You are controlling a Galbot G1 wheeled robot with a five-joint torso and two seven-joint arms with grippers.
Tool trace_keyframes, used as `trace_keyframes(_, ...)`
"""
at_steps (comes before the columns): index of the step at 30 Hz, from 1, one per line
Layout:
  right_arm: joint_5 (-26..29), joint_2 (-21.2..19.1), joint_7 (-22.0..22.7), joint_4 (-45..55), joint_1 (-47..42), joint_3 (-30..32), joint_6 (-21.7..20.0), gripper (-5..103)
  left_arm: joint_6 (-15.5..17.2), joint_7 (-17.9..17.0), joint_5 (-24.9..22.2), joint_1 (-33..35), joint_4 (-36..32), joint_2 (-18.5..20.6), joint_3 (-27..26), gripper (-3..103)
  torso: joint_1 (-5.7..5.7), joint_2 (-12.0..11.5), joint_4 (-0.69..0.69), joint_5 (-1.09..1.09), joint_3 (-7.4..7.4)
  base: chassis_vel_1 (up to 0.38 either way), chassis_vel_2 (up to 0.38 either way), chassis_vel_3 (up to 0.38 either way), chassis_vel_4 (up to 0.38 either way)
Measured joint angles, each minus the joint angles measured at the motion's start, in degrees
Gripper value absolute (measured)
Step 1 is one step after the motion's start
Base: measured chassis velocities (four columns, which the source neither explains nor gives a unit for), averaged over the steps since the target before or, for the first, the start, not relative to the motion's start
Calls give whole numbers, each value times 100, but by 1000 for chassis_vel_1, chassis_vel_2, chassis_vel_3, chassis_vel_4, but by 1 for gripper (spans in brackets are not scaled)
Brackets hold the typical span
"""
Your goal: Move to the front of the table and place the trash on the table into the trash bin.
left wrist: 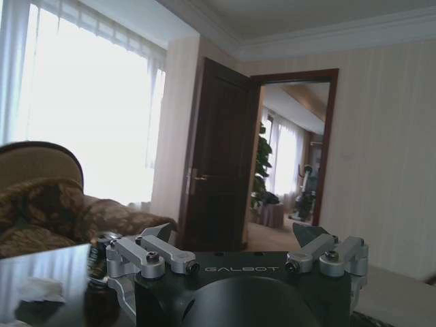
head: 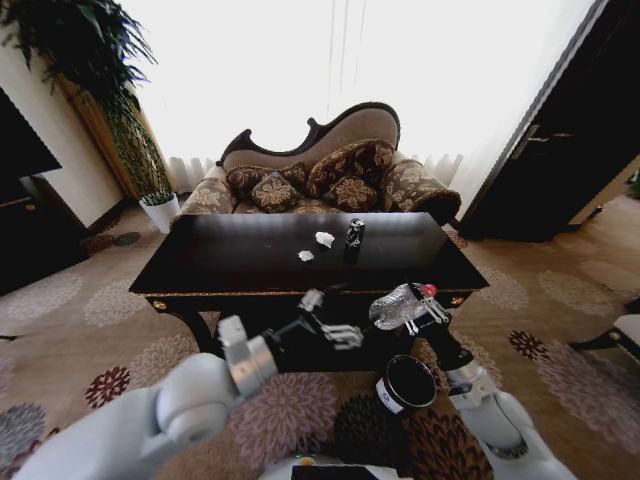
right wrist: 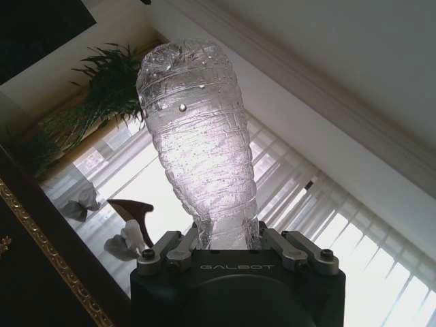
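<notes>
Indoors, before a patterned sofa (head: pixel 320 165) and bright curtained windows, the robot faces the dark glossy surface (head: pixel 230 262), its gilt-trimmed front edge running across the head view. At far left a white plant pot (head: pixel 160 211) stands on the carpet beside the sofa. The left tool (head: pixel 335 322) hangs in front of the surface's edge, above the level of its top, fingers spread apart and grasping nothing; in its wrist view the two finger assemblies stand well apart. On the surface lie two crumpled white paper scraps (head: pixel 324 239), one nearer the front edge than the other, and just beside them to the right a small dark can (head: pixel 354 234) stands upright. Farther right, the right tool (head: pixel 428 305) is clenched around the neck end of a crushed clear plastic bottle (right wrist: pixel 197 143) with a red cap, held in the air in front of the surface's edge. Directly below, the black trash bin (head: pixel 406 383) with its white label sits on the floral carpet, mouth open.
</notes>
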Motion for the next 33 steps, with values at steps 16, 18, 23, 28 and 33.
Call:
trace_keyframes(16, 2210, 495, 3, -1121, -75, -242, -932, 26, -877, 166, 24, 417, 2136, -190, -2129, 100, 0, 0, -1, -1, 1, 0, 0, 0, 0)
trace_keyframes(18, 2358, 495, 3, -1214, -58, -275, -989, 26, -925, 176, 25, 479, 2281, -196, -2269, 100, 0, 0, -1, -1, 1, 0, 0, 0, 0)
trace_keyframes(23, 3214, 456, 93, -1919, 224, -569, -1414, 26, -1285, 250, 24, 732, 2909, -394, -2954, 100, 0, -1, -1, 0, 1, 0, 0, 0, 0)
trace_keyframes(28, 3545, 368, 104, -2733, 604, -865, -1489, 26, -1378, 304, 34, 949, 3017, -474, -3227, 100, 0, -1, -1, 1, 0, 0, 0, 0, 0)
trace_keyframes(33, 3768, 81, 92, -3794, 1190, -1186, -1482, 26, -1412, 449, -4, 1036, 3115, -488, -3353, 100, 0, -1, -1, 0, 1, 0, 0, 0, 0)
